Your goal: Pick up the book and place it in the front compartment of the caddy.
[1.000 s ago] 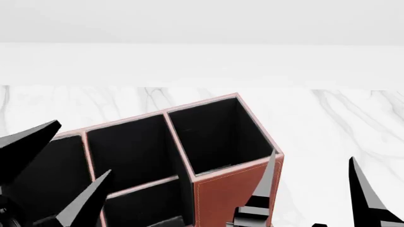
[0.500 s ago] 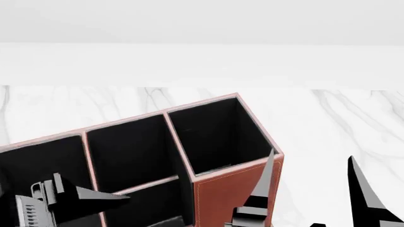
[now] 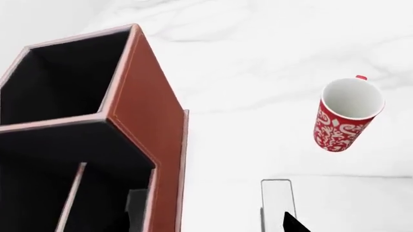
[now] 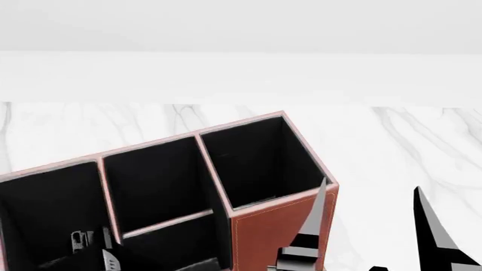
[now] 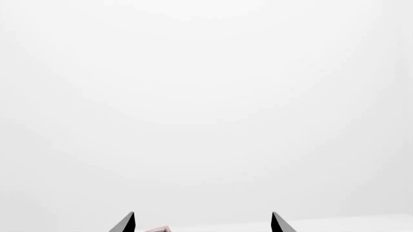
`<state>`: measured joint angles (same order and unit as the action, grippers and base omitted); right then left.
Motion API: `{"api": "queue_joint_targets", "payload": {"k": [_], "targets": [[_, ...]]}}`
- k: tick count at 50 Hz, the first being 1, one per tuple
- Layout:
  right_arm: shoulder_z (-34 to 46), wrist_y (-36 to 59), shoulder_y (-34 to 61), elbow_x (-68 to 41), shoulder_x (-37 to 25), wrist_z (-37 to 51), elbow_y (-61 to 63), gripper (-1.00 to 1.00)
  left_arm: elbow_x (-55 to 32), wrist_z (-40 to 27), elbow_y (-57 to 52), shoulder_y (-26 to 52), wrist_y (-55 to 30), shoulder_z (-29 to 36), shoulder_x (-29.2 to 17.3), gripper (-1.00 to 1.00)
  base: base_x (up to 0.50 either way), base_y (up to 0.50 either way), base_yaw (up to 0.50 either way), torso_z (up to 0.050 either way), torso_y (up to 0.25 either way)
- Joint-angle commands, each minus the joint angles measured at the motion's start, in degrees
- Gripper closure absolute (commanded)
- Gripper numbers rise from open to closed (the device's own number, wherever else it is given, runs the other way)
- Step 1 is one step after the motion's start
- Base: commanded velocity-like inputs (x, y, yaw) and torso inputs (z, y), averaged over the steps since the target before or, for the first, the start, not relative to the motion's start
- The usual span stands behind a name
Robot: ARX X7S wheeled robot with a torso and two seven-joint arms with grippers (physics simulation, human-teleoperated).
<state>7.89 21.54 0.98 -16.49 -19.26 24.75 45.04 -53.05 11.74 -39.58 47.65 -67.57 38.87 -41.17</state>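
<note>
The caddy (image 4: 275,237) fills the head view's lower left: a reddish-brown box with pink rims and black compartments that look empty. It also shows in the left wrist view as the caddy (image 3: 139,121). Beside its outer wall stands the book (image 3: 277,200), seen as a thin pale strip with a dark outline. My left gripper (image 3: 213,227) is open. One black fingertip (image 3: 293,223) overlaps the book's near end, and the other finger shows dimly inside the caddy. My right gripper (image 4: 373,226) is open and empty, just right of the caddy's tall end.
A red-and-white patterned mug (image 3: 345,116) stands on the white marble table (image 4: 391,147), beyond the book and apart from it. A plain white wall fills the right wrist view, where a bit of pink caddy rim (image 5: 158,228) peeks between the fingers.
My left gripper has dropped from the head view's left side to the bottom edge, where only a part of its wrist shows. The right gripper has barely moved.
</note>
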Motion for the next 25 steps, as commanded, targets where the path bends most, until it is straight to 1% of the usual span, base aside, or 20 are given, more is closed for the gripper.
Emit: {"api": "queue_joint_targets", "payload": {"k": [1, 4, 7, 8, 10, 15, 18, 25], "targets": [[0.26, -0.09, 0.08, -0.17, -0.21, 0.26, -0.15, -1.00, 3.90, 1.04, 1.85, 2.21, -2.17, 6.89, 1.98, -1.00, 0.00, 0.00, 0.00, 0.000, 0.000], [0.22, -0.09, 0.04, -0.23, -0.32, 0.37, -0.03, -1.00, 4.27, 0.82, 2.08, 2.04, -2.35, 7.78, 2.53, -1.00, 0.00, 0.00, 0.00, 0.000, 0.000], [-0.20, 0.19, 0.03, -0.62, -0.51, 0.57, 0.45, -1.00, 6.23, 0.97, 2.50, 1.54, -1.71, 10.23, 2.60, -1.00, 0.00, 0.00, 0.00, 0.000, 0.000], [-0.28, 0.21, 0.04, -0.70, -0.55, 0.62, 0.50, -1.00, 5.37, 0.64, 2.66, 1.36, -2.35, 9.68, 2.91, -1.00, 0.00, 0.00, 0.00, 0.000, 0.000], [-0.14, 0.20, 0.09, -0.63, -0.55, 0.68, 0.44, -1.00, 5.79, 0.41, 2.42, 1.12, -2.60, 10.63, 2.98, -1.00, 0.00, 0.00, 0.00, 0.000, 0.000], [0.19, -0.03, 0.05, -0.53, -0.63, 0.68, 0.21, -1.00, 4.69, -0.44, 2.78, 0.29, -2.88, 9.99, 4.10, -1.00, 0.00, 0.00, 0.00, 0.000, 0.000], [0.13, 0.17, 0.12, -0.73, -0.72, 0.81, 0.39, -1.00, 1.73, -1.89, 2.85, -0.76, -4.05, 7.64, 5.47, -1.00, 0.00, 0.00, 0.00, 0.000, 0.000], [0.20, -0.03, 0.11, -0.83, -0.85, 0.90, 0.26, -1.00, -0.19, -3.81, 3.02, -1.43, -5.73, 7.18, 7.75, -1.00, 0.00, 0.00, 0.00, 0.000, 0.000]]}}
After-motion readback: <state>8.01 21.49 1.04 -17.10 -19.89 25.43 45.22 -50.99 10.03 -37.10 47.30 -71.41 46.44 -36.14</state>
